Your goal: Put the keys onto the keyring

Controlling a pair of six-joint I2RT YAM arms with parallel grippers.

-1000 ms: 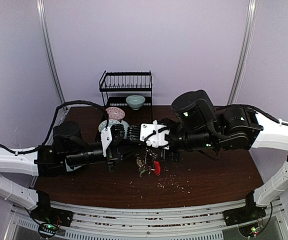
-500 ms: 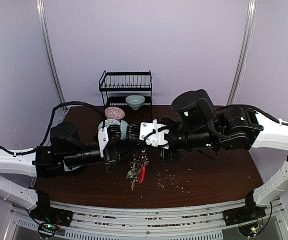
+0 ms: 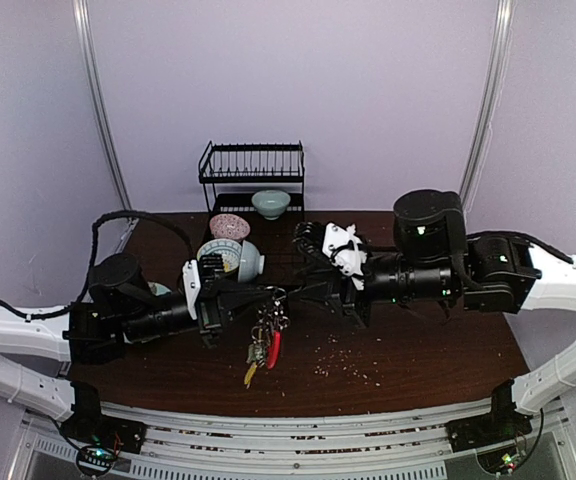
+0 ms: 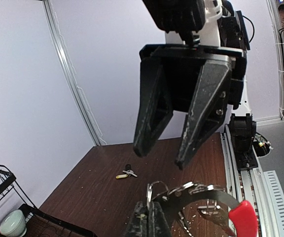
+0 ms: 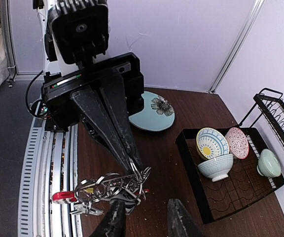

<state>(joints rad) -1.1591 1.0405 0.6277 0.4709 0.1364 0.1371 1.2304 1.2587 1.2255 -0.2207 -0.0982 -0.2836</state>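
My left gripper (image 3: 266,293) is shut on a thin ring of the keyring (image 4: 152,190), holding it above the table. The bunch (image 3: 262,341) hangs below with its red clip (image 4: 242,220), and it also shows in the right wrist view, as the bunch (image 5: 113,189). My right gripper (image 3: 306,268) stands open just right of the ring, with nothing between its fingers (image 4: 201,116). In the right wrist view the gripper (image 5: 147,220) sits beside the bunch, one finger just under it. Loose keys (image 4: 125,173), one with a yellowish head, lie on the brown table beyond.
A black dish rack (image 3: 253,165) stands at the back with a pale green bowl (image 3: 270,203). A black tray (image 5: 189,168) holds patterned bowls (image 5: 216,166). A light blue flowered plate (image 5: 152,116) lies on the table. Crumbs (image 3: 343,366) dot the wood.
The left gripper has closed on the keyring, which already hung above the table. The right gripper has opened and let go.
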